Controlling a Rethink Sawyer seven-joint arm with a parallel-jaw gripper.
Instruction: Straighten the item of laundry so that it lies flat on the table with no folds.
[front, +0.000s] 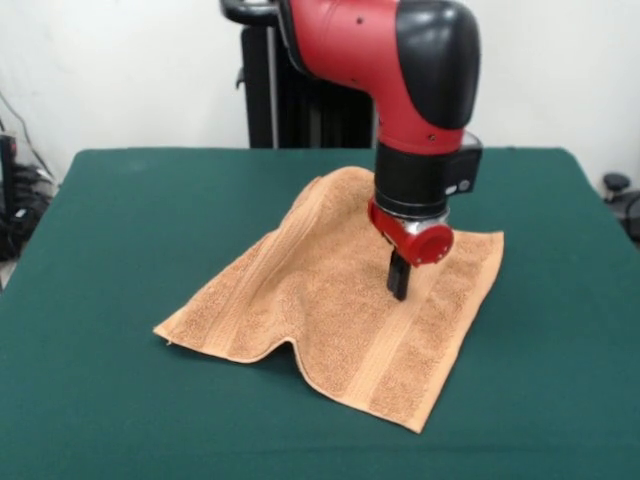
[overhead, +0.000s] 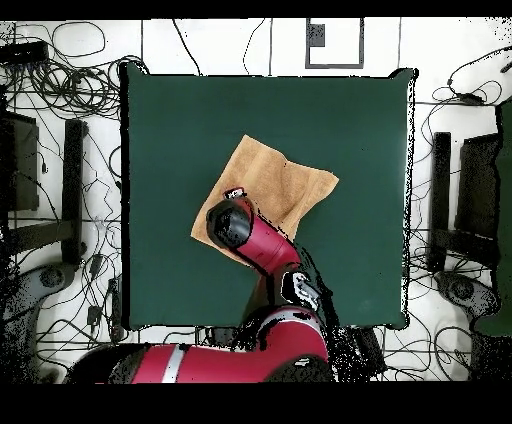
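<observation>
White wall (front: 120, 70) behind, pale floor (overhead: 60, 330) w/ tangled black cables (overhead: 75, 80), dark stands (overhead: 72, 190) either side.

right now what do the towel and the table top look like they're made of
Towel: probably cotton terry, judging by its matte looped pile and flat woven bands. Table: seemingly covered in dark green felt-like cloth, dull and without shine; what lies beneath it is hidden.

Arm bent down, end effector (front: 399, 284) vertical (fingers together)

The arm (overhead: 262, 250) hides part of the towel (overhead: 285, 185) in the overhead view.
</observation>
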